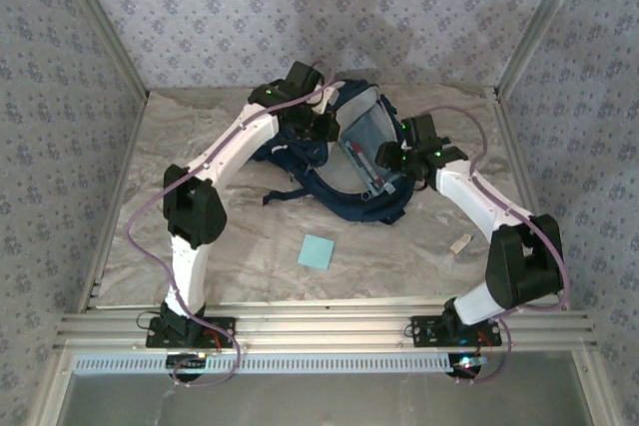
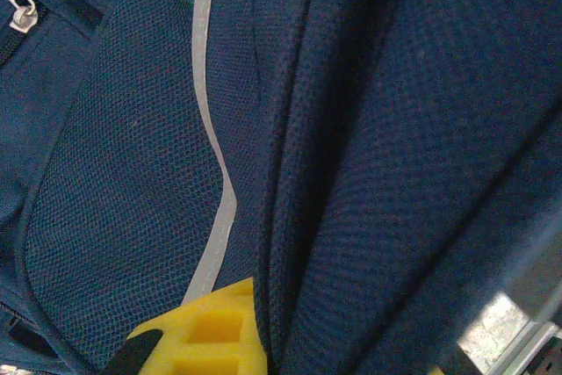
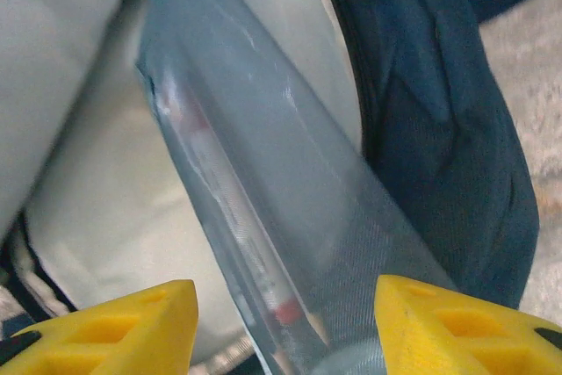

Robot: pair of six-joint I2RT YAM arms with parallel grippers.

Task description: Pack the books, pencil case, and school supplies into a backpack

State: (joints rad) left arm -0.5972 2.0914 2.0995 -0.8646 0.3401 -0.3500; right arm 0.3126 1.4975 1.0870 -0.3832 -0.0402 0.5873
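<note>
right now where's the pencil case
Top view, right of centre: the pencil case stands in the backpack's open mouth, its near end between the right fingers.

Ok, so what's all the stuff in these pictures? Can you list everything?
backpack: one, navy blue with white trim, middle of the table, open
pencil case: one, see-through grey-blue with pens inside, in the backpack's opening
note pad: one, light blue, flat on the table in front of the backpack
scrap: one, beige, on the table right of the note pad; too small to identify
table: one, pale marbled
arms: two, white and black
left gripper: yellow, shut on backpack fabric
right gripper: yellow, open, straddling the pencil case
</note>
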